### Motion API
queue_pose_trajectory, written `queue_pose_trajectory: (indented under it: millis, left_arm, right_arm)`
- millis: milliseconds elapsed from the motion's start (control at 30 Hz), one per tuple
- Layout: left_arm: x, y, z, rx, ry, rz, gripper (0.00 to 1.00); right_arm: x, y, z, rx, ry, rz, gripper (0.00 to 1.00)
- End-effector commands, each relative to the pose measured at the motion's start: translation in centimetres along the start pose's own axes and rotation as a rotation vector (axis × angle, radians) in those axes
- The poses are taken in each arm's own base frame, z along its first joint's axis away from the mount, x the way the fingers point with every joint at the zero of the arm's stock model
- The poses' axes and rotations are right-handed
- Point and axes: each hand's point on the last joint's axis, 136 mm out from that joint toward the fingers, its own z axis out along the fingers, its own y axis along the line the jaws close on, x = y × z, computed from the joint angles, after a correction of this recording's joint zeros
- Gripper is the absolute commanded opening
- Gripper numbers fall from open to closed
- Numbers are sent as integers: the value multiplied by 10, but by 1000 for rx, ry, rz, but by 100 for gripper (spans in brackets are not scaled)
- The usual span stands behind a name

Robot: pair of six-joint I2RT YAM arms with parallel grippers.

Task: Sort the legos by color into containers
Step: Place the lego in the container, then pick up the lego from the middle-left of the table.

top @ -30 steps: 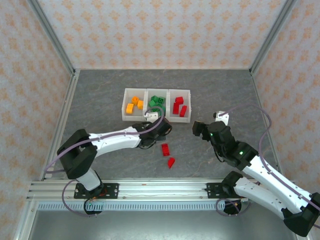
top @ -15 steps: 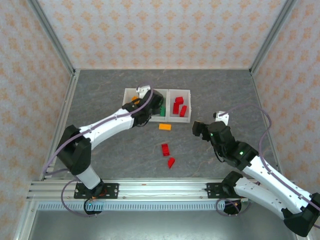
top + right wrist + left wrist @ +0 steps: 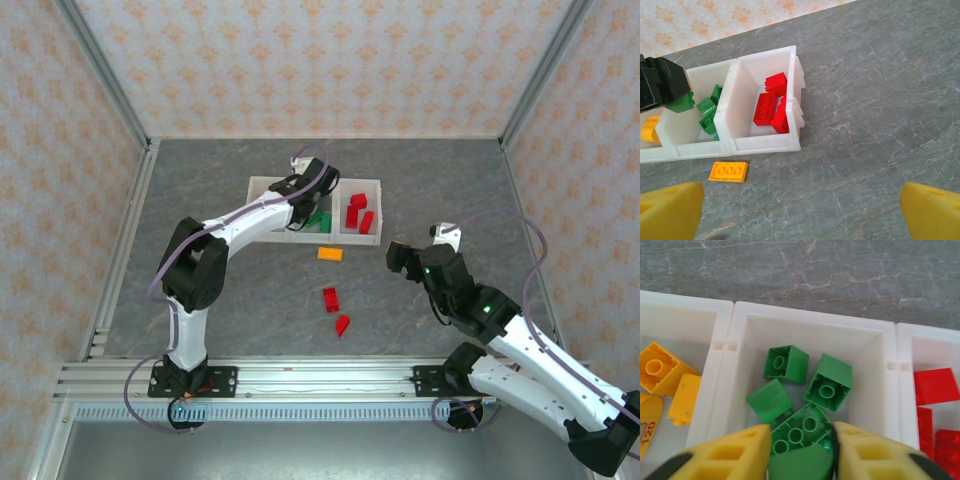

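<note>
The left gripper (image 3: 801, 444) hangs over the middle bin (image 3: 810, 323) of the containers (image 3: 767, 146), a white row of three lying just above the centre of the top view. Its yellow fingers (image 3: 737, 455) stand narrow at the bottom edge of the left wrist view. A green brick (image 3: 800, 466) sits clasped between them, the pads close against both its sides, above the bin's contents. Under it in the middle bin lie four green legos (image 3: 829, 382), bunched toward the lower part of the compartment, some touching each other. The left-hand bin (image 3: 680, 303) holds orange-yellow legos (image 3: 660, 371) at the left edge of that view. The right-hand bin (image 3: 932, 333) holds red legos (image 3: 936, 386) at the right edge.

On the grey table (image 3: 220, 290) an orange plate (image 3: 329, 253) lies flat just below the middle bin's front wall, apart from it. Two red bricks (image 3: 331, 298) lie lower, near the centre of the top view, one just below and right of the other; whether they touch cannot be told.

The right gripper (image 3: 801, 214) stands spread wide with nothing between its fingers, their yellow tips in the two bottom corners of the right wrist view. In the top view it sits right of the orange plate, lower right of the containers, well apart from the left gripper
</note>
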Motion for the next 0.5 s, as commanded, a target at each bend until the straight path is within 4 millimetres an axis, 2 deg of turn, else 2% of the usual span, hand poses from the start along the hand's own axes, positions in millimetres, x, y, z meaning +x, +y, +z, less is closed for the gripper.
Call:
queue_pose_trajectory:
  millis: [0, 33, 133, 167, 200, 367, 467]
  left_arm:
    - [-9, 3, -8, 18, -19, -21, 54]
    - [-11, 3, -11, 24, -24, -21, 61]
    - [-8, 2, -15, 43, -11, 10, 73]
    - [-14, 0, -28, 69, -21, 12, 76]
    - [-10, 0, -32, 78, -8, 21, 78]
    - [28, 8, -61, 117, -6, 16, 84]
    - [60, 12, -80, 141, 7, -6, 88]
  right_arm:
    - [0, -7, 0, 32, -4, 7, 100]
    - [1, -7, 1, 33, -1, 6, 100]
    - [2, -7, 2, 36, 3, 1, 100]
    - [2, -7, 2, 37, 4, 1, 100]
    - [2, -7, 3, 39, 6, -2, 100]
    - [5, -8, 5, 55, 18, -13, 100]
    - [6, -9, 7, 63, 22, -17, 100]
